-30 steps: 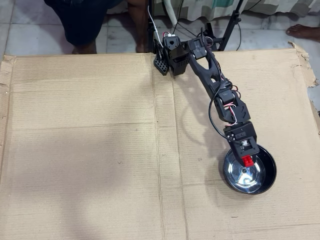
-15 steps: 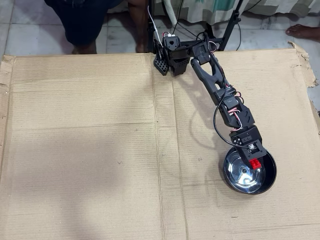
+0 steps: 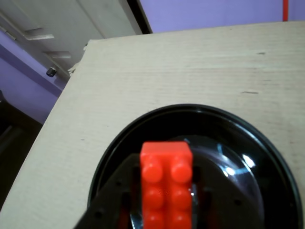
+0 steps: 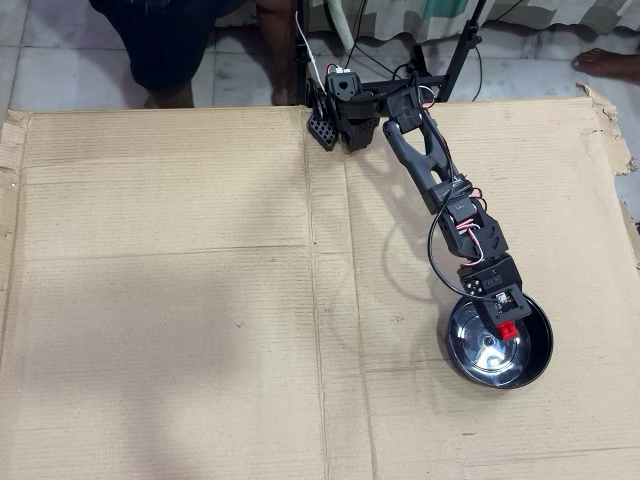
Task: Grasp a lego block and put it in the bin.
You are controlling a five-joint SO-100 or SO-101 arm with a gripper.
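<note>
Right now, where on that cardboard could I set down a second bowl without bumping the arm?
In the overhead view, the whole left half of the cardboard sheet, left of its centre fold, is bare, and so is the strip along the bottom edge. The right side is crowded: the arm slants from the top edge to the bin, where the gripper holds the lego block above it.

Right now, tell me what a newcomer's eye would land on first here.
First, the bright red lego block, held between the gripper's fingers directly over the bin. Next, the bin's shiny silver inside near the right edge of the cardboard sheet in the overhead view, with the black arm reaching diagonally to it.
</note>
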